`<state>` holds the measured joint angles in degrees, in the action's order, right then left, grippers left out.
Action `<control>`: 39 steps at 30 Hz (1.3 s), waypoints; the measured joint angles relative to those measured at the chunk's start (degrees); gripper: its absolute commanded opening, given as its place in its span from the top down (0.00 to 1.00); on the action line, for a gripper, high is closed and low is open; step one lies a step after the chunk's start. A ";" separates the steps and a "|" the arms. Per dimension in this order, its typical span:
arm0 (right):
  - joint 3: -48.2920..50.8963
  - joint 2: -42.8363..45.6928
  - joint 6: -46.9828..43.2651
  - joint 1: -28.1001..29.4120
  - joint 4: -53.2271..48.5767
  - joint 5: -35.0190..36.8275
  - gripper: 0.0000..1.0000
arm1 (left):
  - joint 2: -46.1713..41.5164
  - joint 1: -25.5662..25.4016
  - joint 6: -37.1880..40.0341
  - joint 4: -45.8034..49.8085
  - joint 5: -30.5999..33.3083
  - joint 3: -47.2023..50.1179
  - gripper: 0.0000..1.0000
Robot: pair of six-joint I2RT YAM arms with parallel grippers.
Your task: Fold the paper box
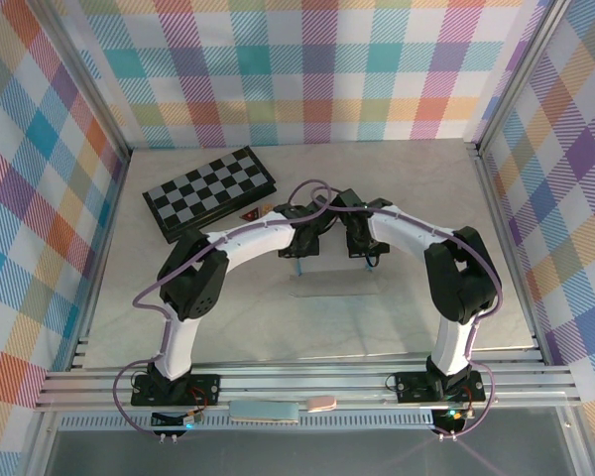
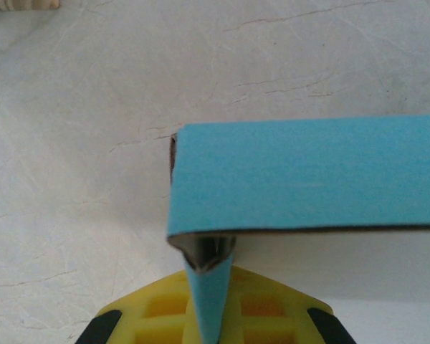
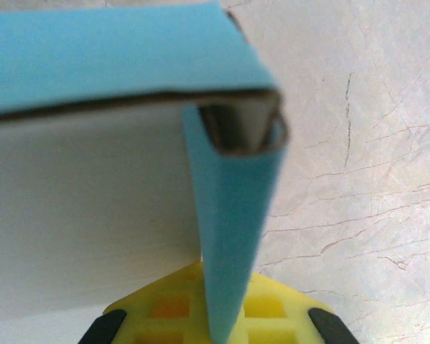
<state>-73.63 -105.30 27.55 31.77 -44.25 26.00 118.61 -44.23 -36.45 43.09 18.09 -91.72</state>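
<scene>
Mid-fold: left claw (image 2: pixel 211 319) and right claw (image 3: pixel 226 319) each pinch a box (image 2: pixel 308 175) end wall; the next move probably calls for even, matched tucking.

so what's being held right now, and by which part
The paper box, by its end flaps: the left gripper pinches the left one, the right gripper the right one.

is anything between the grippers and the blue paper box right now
Nothing visible stands between them. The left gripper and the right gripper are each shut on an end flap of the paper box. The checkerboard lies farther back on the left.
</scene>
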 measured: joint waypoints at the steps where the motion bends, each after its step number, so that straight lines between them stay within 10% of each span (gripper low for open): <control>1: 0.00 0.00 0.11 -0.31 0.02 -0.59 1.00 | 0.76 0.00 0.00 1.03 0.04 -1.16 1.00; 20: -0.74 -0.02 0.17 -1.86 -0.15 -3.80 1.00 | 4.90 0.02 -0.28 6.12 0.44 -6.78 1.00; 29: -0.74 -0.02 0.76 1.33 -1.77 0.42 1.00 | -1.05 1.77 -0.83 -6.75 -3.50 5.84 0.78; 39: -0.74 -0.02 0.79 1.60 -1.84 0.55 1.00 | -3.85 3.45 -1.36 -11.26 -8.00 9.73 0.91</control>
<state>-74.37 -105.32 28.34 33.36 -46.09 26.55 114.76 -40.77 -37.80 31.83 10.09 -82.00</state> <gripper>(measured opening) 0.058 0.130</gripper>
